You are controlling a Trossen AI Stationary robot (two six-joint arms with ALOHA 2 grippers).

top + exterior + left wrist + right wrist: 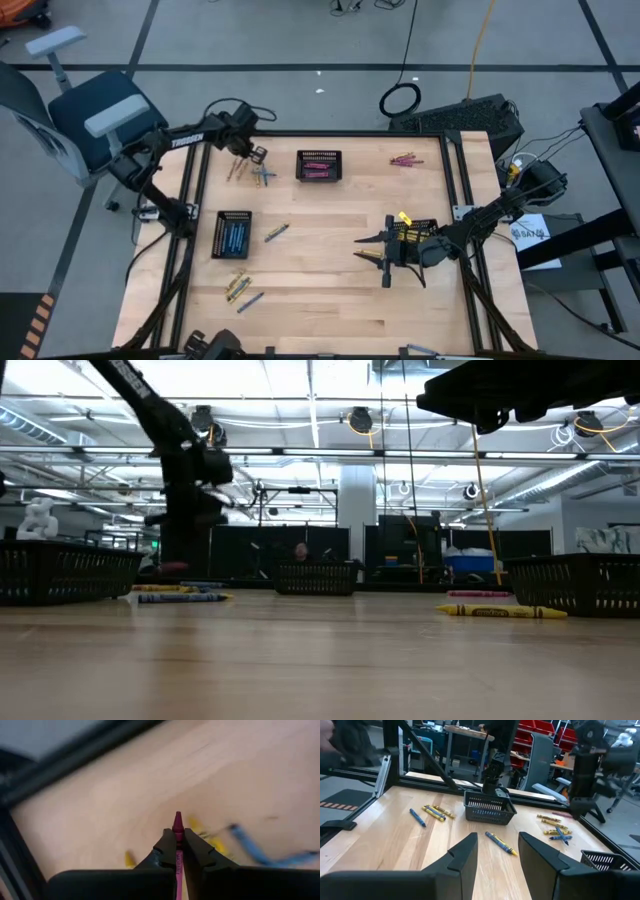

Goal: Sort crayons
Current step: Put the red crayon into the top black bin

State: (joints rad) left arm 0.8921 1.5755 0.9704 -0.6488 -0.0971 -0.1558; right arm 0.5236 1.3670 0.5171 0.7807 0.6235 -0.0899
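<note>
L gripper [178,851] is sitting at the far-left corner of the pale wooden table [330,290], jaws nipped tight on a thin pink-red wax crayon [177,827] w/ its tip poking out past the fingertips. Just beside it, a loose bunch of yellow and blue crayons [252,172] is lying on the wood; the black rectangular mesh basket holding pink crayons [319,166] is standing near, toward the table's middle. The black mesh basket w/ blue crayons [233,236] is sitting nearer the front edge.

R gripper [497,851] is hovering above the table's right half, fingers partly open w/ nothing btwn them. Right behind it: black mesh basket w/ yellow crayons [412,234]. Ahead of its fingers a blue-and-yellow crayon pair [500,843] is lying on the wood.
</note>
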